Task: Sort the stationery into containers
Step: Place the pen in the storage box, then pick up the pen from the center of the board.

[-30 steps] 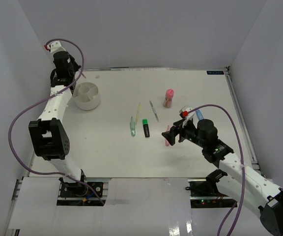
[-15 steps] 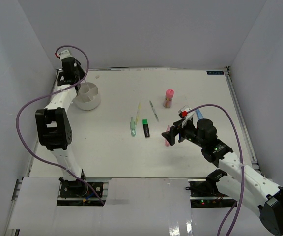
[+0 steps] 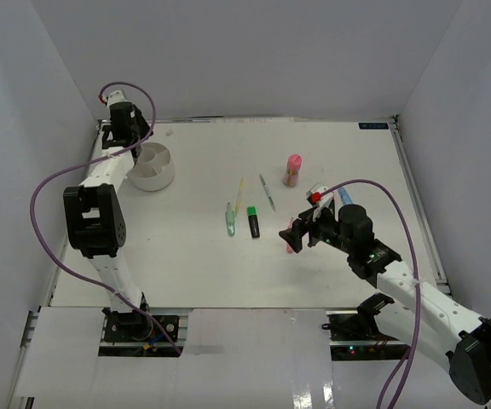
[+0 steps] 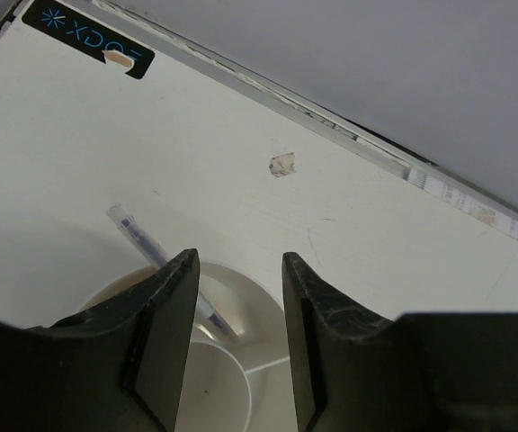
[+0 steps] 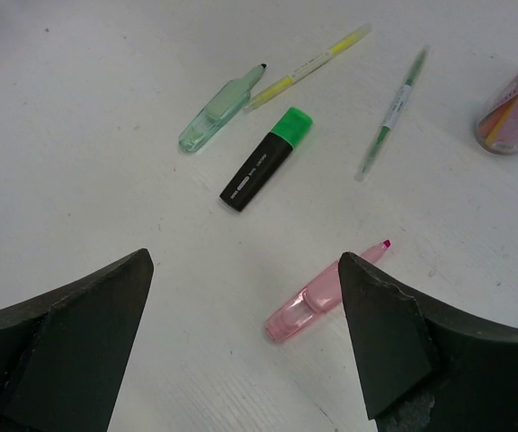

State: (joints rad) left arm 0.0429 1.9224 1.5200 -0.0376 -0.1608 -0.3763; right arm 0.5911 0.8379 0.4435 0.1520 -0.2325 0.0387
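Robot lab cell w/ plain pale walls (image 3: 245,60), white table (image 3: 186,247).

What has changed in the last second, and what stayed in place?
The left arm drew its elbow upright, bringing the left tool, open, closer over the white organiser cup, where a thin pen lies. The right tool, open, stayed nearly still above the pink marker. The green-capped marker and other loose items stayed put.

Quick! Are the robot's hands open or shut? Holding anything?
Left hand: open, holding nothing, above the white organiser cup.
Right hand: open wide, holding nothing, above the pink marker.
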